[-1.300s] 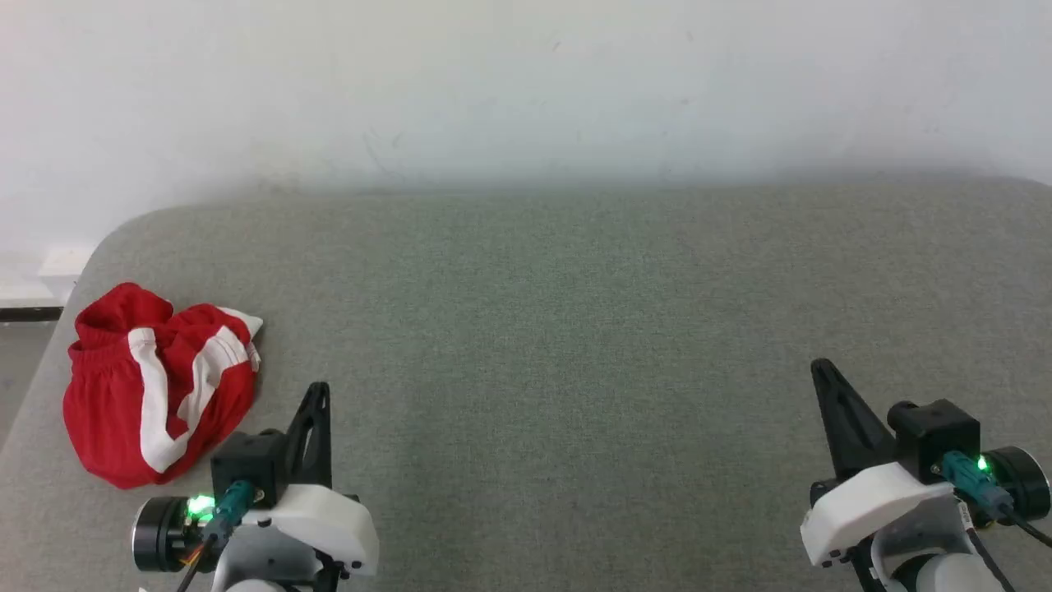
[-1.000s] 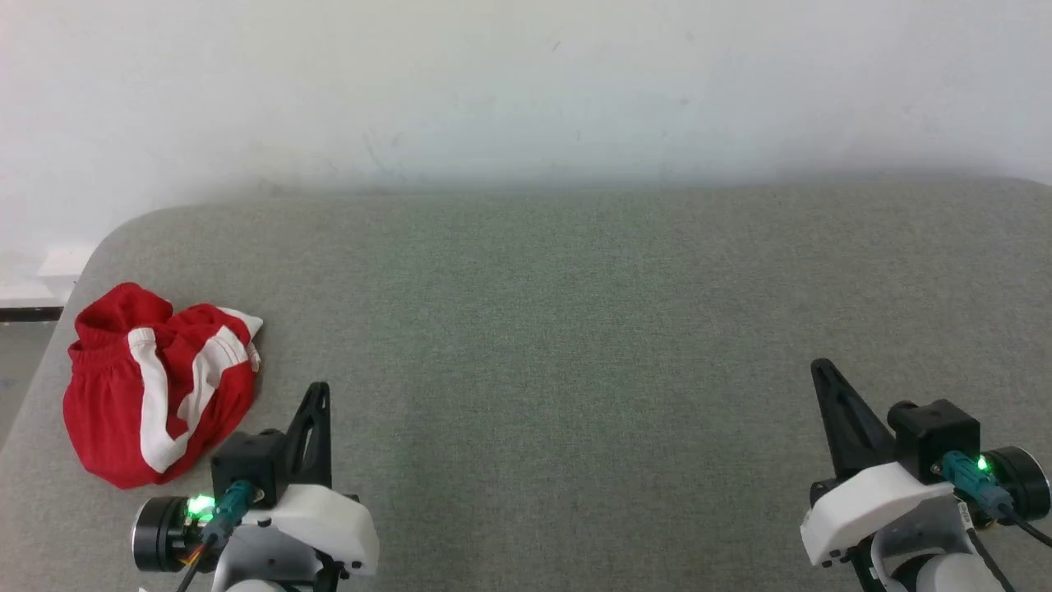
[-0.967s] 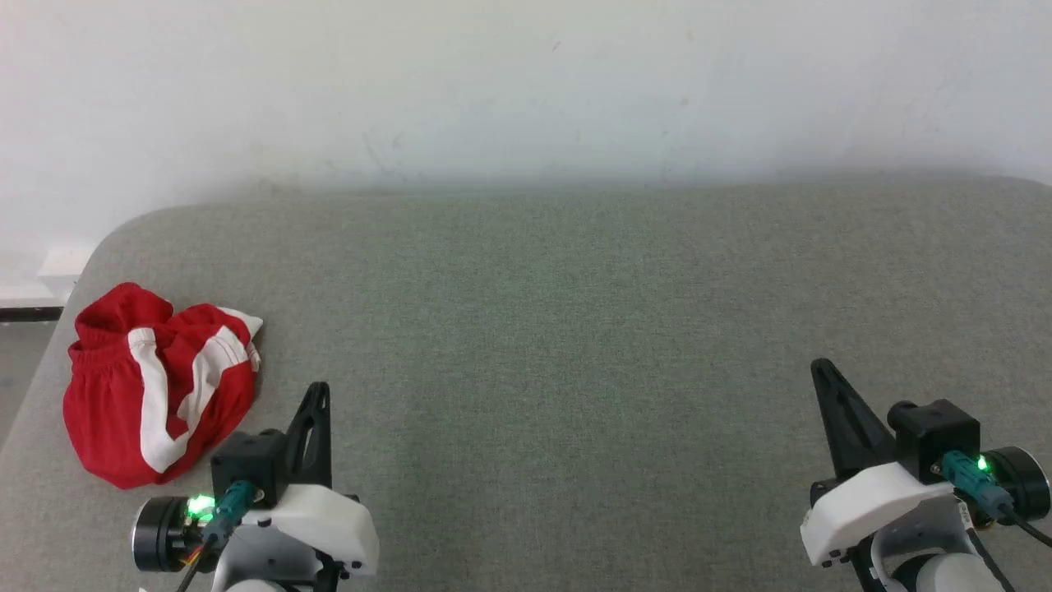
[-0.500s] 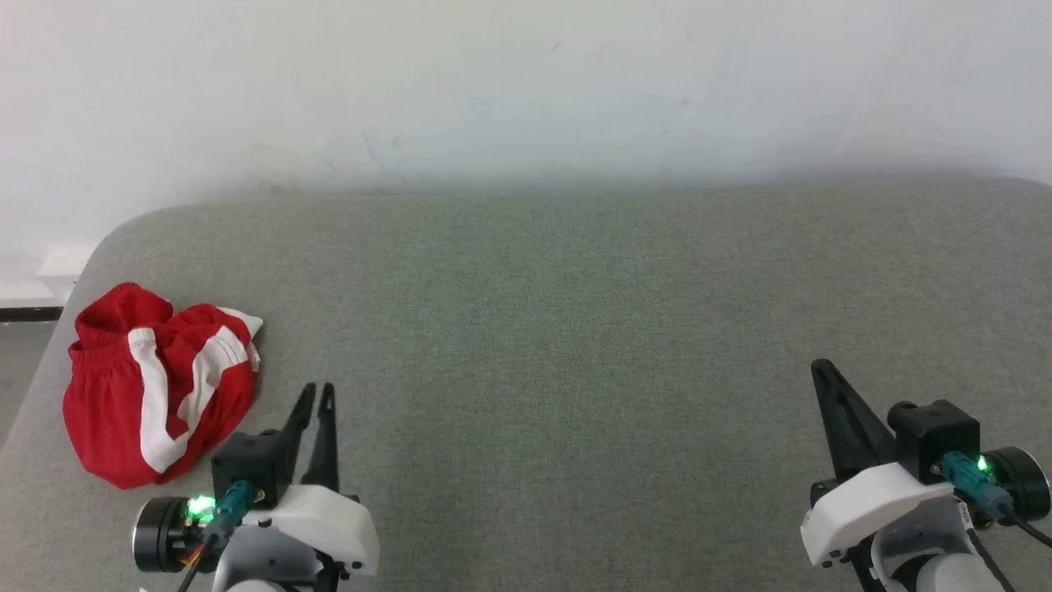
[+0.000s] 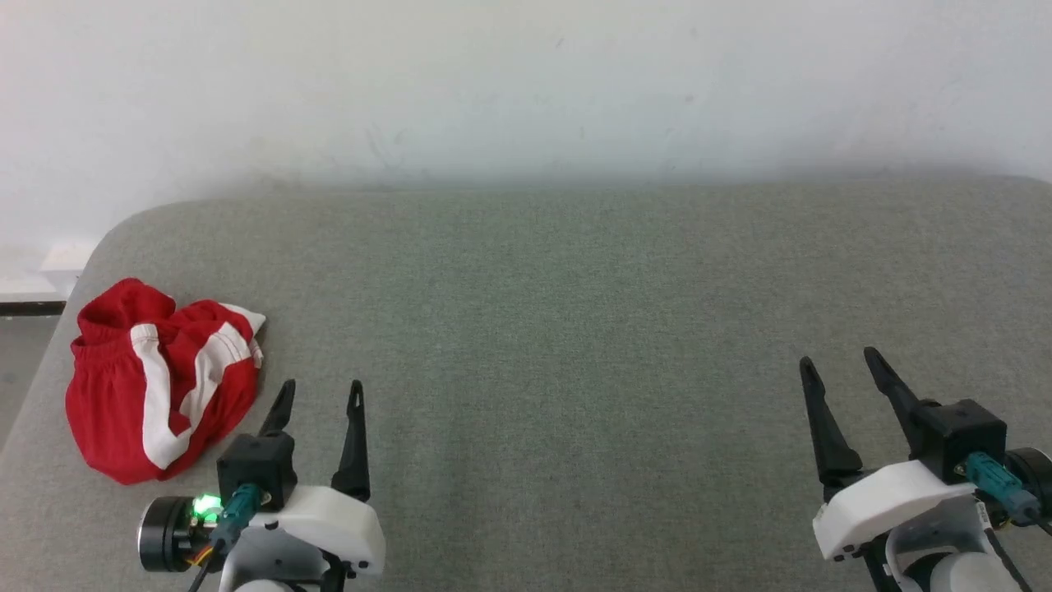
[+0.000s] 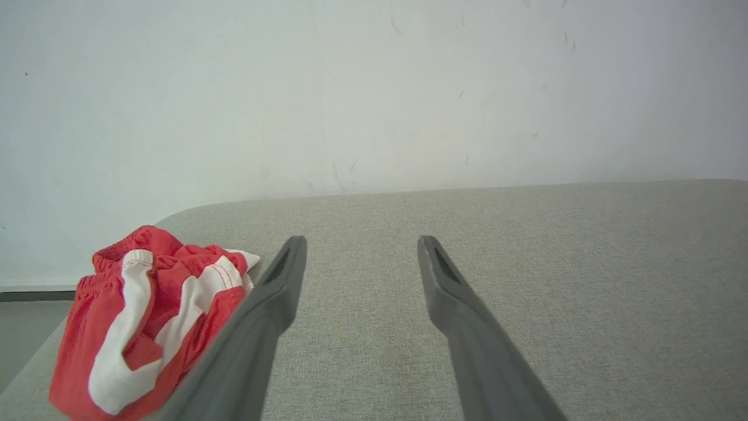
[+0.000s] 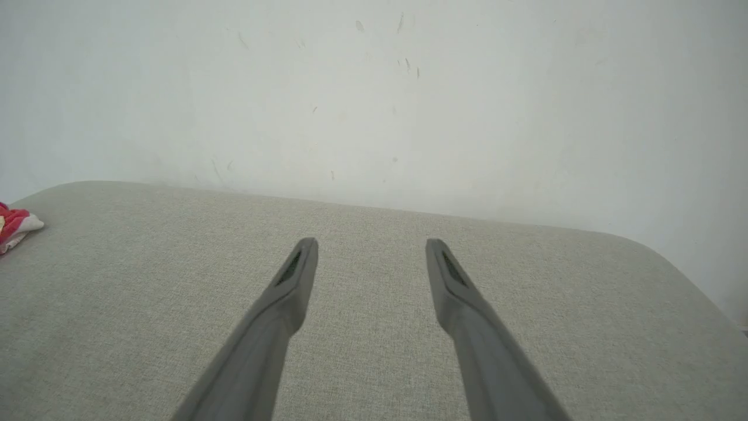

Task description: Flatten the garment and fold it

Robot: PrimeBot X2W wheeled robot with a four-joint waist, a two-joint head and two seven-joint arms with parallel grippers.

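Note:
The garment, red shorts with white stripes, lies crumpled near the left edge of the grey padded table. In the left wrist view the garment sits left of my fingers, partly behind the left one. My left gripper hovers open just right of the garment, touching nothing. Far to the right my right gripper is open and empty above bare table. The left wrist view shows my left gripper spread wide. The right wrist view shows my right gripper spread, with a bit of the garment at its left edge.
A white wall rises behind the table's far edge. The table's rounded left corner drops to the floor just beyond the garment. Its right rounded corner appears in the right wrist view.
Both grippers went from shut to open, the left starting to part first. The garment has not moved. The head view shifted very slightly.

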